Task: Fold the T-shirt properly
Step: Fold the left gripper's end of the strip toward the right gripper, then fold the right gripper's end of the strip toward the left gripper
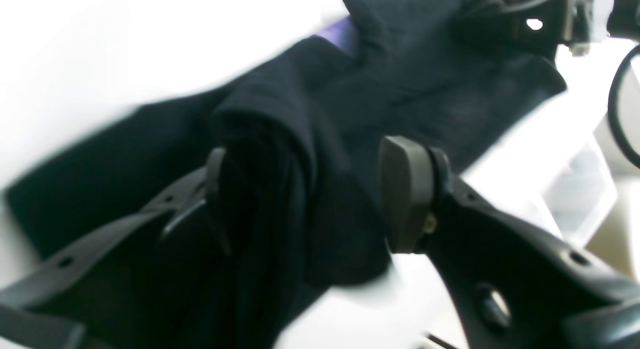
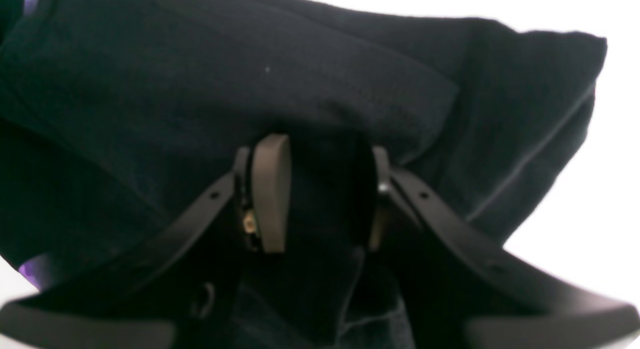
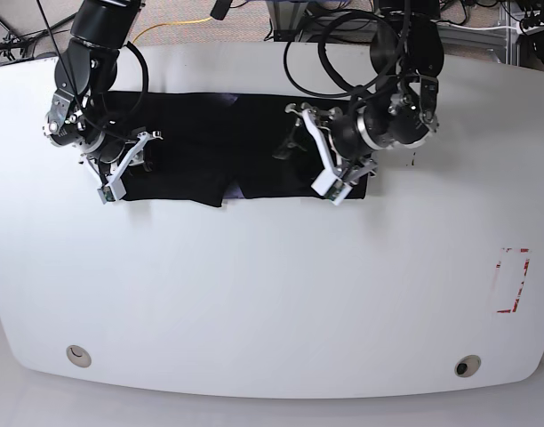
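Note:
The black T-shirt (image 3: 210, 142) lies spread in a wide band across the far half of the white table. In the left wrist view a thick fold of the T-shirt (image 1: 400, 89) hangs between my left gripper's (image 1: 307, 189) fingers, which stand wide apart; the right pad (image 1: 405, 194) is bare. A purple patch (image 1: 340, 31) shows further up the cloth. In the base view the left gripper (image 3: 318, 156) is over the shirt's right end. My right gripper (image 2: 324, 194) is shut on a bunched edge of the T-shirt (image 2: 200, 89); it sits at the shirt's left end (image 3: 128, 167).
The white table (image 3: 254, 294) stretches bare toward the near edge, with two small round fittings (image 3: 76, 356) (image 3: 468, 366) at the front corners. A red-and-white marking (image 3: 512, 280) lies at the right side. Cables (image 3: 174, 27) run behind the far edge.

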